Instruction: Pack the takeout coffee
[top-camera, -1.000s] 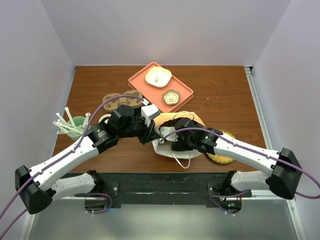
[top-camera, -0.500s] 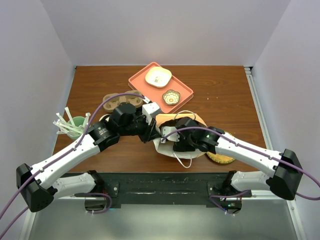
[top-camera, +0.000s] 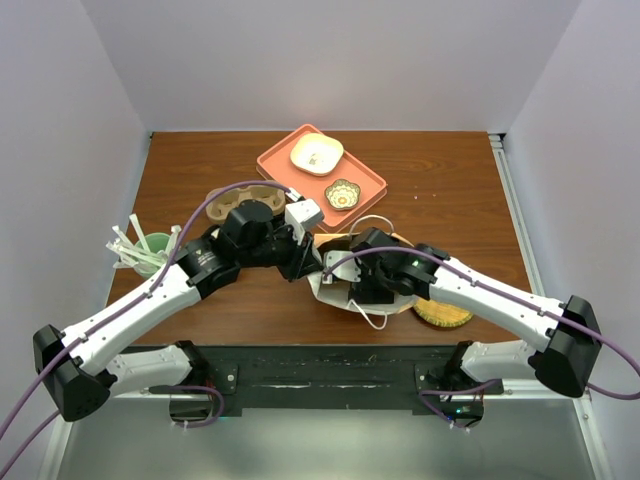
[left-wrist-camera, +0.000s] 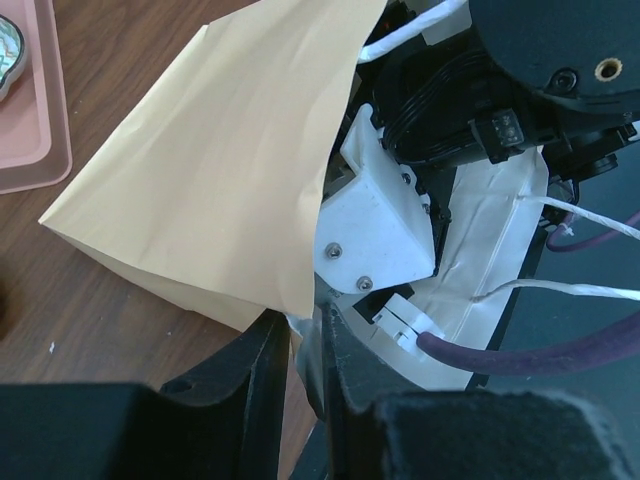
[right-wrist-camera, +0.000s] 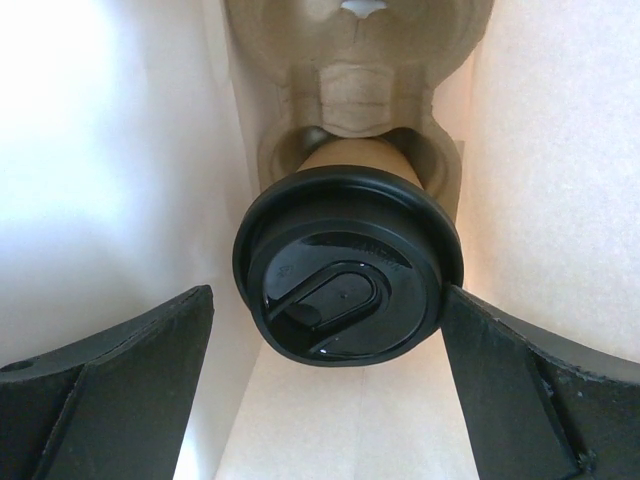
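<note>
Takeout coffee (right-wrist-camera: 345, 270) | between spread fingers (right-wrist-camera: 130, 370) of right end effector (right-wrist-camera: 327, 300) | left end effector (left-wrist-camera: 300, 332) clamps paper bag (left-wrist-camera: 220, 170) (rim)

White arms (top-camera: 140, 306), black joints (top-camera: 204, 263), purple cables (top-camera: 214, 207); right pincer's (right-wrist-camera: 328, 300) fingers (right-wrist-camera: 110, 390) are matte black.

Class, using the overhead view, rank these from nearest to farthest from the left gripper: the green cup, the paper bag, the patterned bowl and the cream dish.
1. paper bag: its edge is pinched in the left gripper.
2. patterned bowl: near end of the tray.
3. cream dish: far end of the tray.
4. green cup: by the left edge of the table.
</note>
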